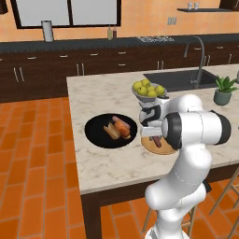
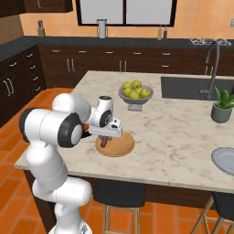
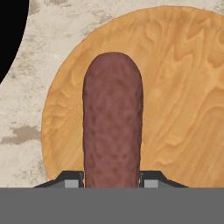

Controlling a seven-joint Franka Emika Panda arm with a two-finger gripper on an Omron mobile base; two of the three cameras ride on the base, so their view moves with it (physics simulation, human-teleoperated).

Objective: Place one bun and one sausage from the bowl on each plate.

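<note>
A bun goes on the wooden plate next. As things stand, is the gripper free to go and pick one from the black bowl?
Probably not yet: the gripper is shut on a sausage over the wooden plate. The black bowl is close beside it, buns uncovered.

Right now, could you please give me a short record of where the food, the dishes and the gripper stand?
gripper: shut on sausage, over wooden plate
wooden plate: on the island, beside black bowl
black bowl: holds buns and another sausage
grey plate: at the island's far end, nothing seen on it
fruit bowl: behind the wooden plate
</note>
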